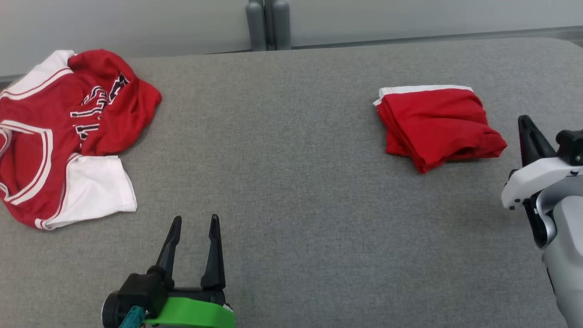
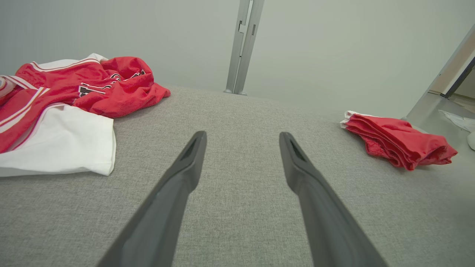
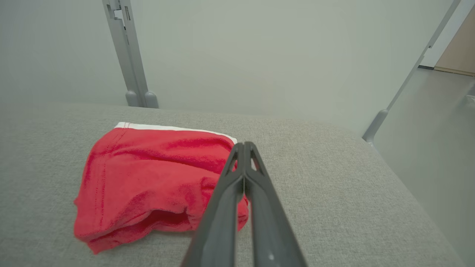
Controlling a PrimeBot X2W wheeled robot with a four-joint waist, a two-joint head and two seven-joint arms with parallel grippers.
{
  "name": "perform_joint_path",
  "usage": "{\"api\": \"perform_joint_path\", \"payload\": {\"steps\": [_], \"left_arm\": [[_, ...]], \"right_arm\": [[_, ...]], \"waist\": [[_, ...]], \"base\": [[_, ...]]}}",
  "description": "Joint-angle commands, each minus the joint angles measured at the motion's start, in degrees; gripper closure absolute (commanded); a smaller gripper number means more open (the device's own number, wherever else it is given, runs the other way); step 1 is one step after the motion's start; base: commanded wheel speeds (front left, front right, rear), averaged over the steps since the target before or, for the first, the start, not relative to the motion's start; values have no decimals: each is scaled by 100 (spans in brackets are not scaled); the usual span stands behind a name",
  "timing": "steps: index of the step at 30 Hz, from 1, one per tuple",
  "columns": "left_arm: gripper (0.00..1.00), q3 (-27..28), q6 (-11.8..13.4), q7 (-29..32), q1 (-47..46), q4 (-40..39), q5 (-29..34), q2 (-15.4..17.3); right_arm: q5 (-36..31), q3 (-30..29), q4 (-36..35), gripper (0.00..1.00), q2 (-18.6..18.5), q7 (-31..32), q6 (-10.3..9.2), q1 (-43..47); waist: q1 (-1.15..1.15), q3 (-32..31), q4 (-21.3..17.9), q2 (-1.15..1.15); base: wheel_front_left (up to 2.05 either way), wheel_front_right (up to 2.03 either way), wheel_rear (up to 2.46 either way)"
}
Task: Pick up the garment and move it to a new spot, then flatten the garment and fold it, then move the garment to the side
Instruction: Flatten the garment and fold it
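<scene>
- You're wrapping up: the folded garment (image 1: pixel 437 125) is lying aside on the bench (image 1: pixel 291 182), with your right fingers (image 3: pixel 222 211) clenched and empty.
- With your left fingers (image 1: pixel 169 248) hanging released, the jersey (image 1: pixel 59 136) is probably calling for them next.

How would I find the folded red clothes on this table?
Look at the grey table. On its right side, near the right gripper, lies the red bundle. It is neatly folded with one white edge, unlike the crumpled lettered jersey on the left.

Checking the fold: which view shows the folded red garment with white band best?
The head view: the folded red garment lies whole and unobstructed, from above. Right wrist view is closer, but the right gripper covers part; left wrist view, small, side-on.
</scene>
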Motion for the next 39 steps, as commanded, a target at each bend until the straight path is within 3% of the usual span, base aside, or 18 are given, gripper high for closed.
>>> {"api": "perform_joint_path", "payload": {"steps": [1,9,16,29,35,37,38,39], "left_arm": [[0,-34,34,0,-148,16,-40,16],[0,-398,95,-1,-354,114,-33,16],[0,-510,174,-1,-352,132,-100,16],[0,-304,135,-1,-127,216,-53,17],[0,-112,118,-1,114,251,-119,18],[0,-17,108,-1,228,259,-127,17],[0,72,95,-1,325,261,-119,17],[0,131,86,-1,388,250,-114,18]], "right_arm": [[-49,-126,242,100,18,-16,-8,-192],[-251,-594,965,100,294,-15,-8,-829],[-280,-453,1425,100,466,-16,-8,-645],[-70,-36,1007,100,879,-8,-7,127],[-57,-26,262,100,881,-10,-7,601],[-72,-59,-164,91,866,-10,-7,867],[-97,-85,-546,82,853,-11,-7,1117],[-118,-118,-817,62,831,-9,-7,1292]], "waist": [[0,416,356,0],[0,788,595,0],[0,773,599,0],[0,397,212,0],[0,-22,26,0],[0,-193,-27,0],[0,-333,-69,0],[0,-408,-91,0]], "base": [[0,0,0],[0,0,0],[0,0,0],[0,0,0],[0,0,0],[0,0,0],[0,0,0],[0,0,0]]}}
